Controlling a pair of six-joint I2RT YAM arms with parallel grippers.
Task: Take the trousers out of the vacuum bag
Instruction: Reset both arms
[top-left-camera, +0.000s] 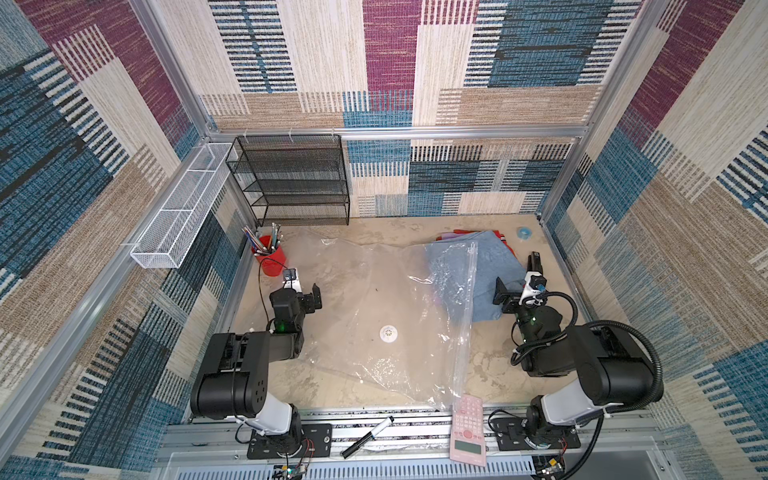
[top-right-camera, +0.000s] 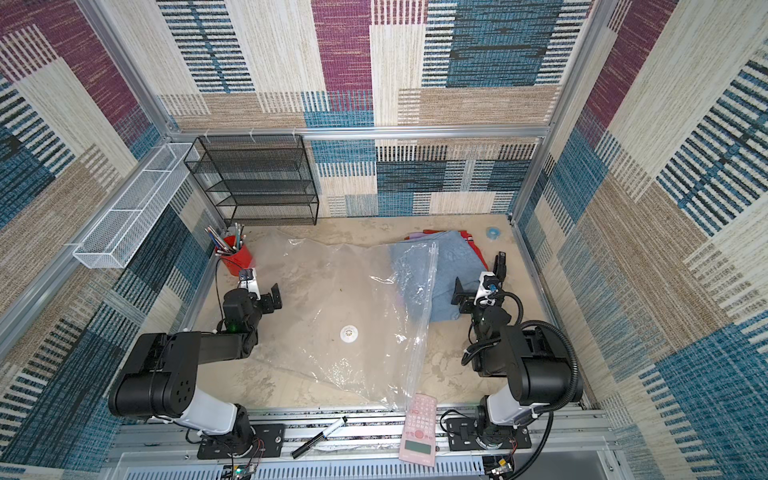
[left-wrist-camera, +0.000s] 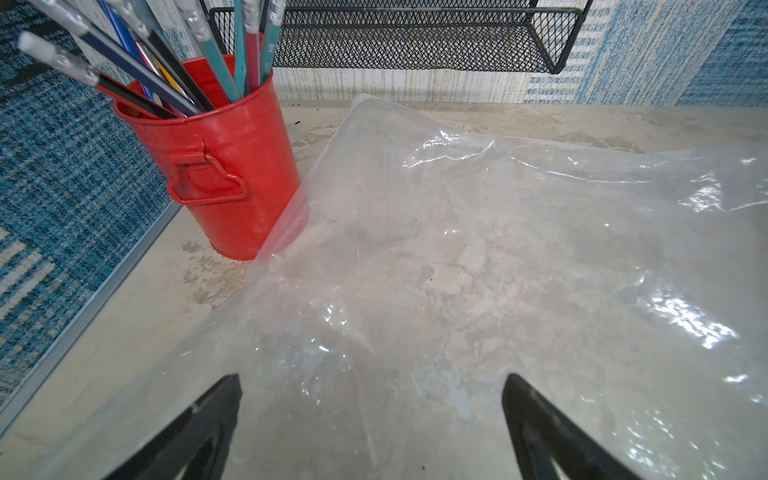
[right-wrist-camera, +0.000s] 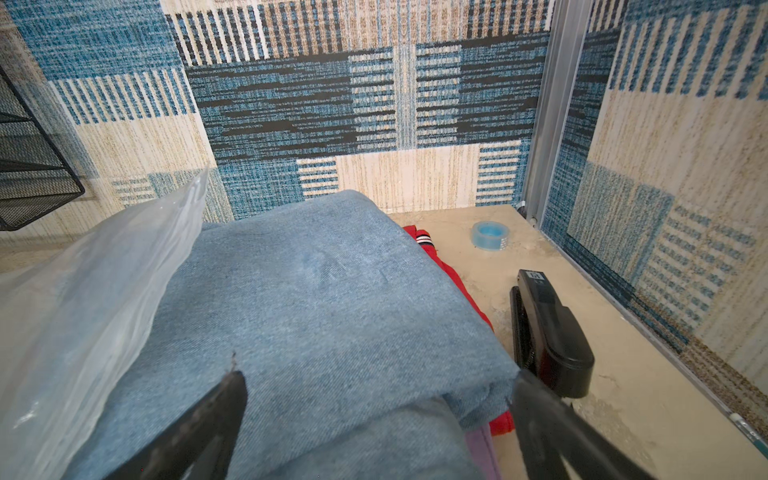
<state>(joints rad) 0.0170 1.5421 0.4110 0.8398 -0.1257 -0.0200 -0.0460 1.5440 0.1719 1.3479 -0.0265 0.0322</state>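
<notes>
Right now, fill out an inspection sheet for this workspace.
Surface: beige tabletop, blotchy.
Job's things: clear vacuum bag lies flat; trousers stacked, denim on top, one side under the bag's zip edge.
Clutter: red pencil bucket, tape roll, black stapler, pink calculator, marker.
Grippers: left gripper open over the bag; right gripper open over the denim; neither holds anything.
Cables: black hose loops by the right arm.
Surroundings: black mesh shelf, white wire basket, carpet-patterned walls.

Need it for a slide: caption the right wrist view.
Open right tool facing the stacked trousers, denim on top, vacuum bag overlapping one side.
</notes>
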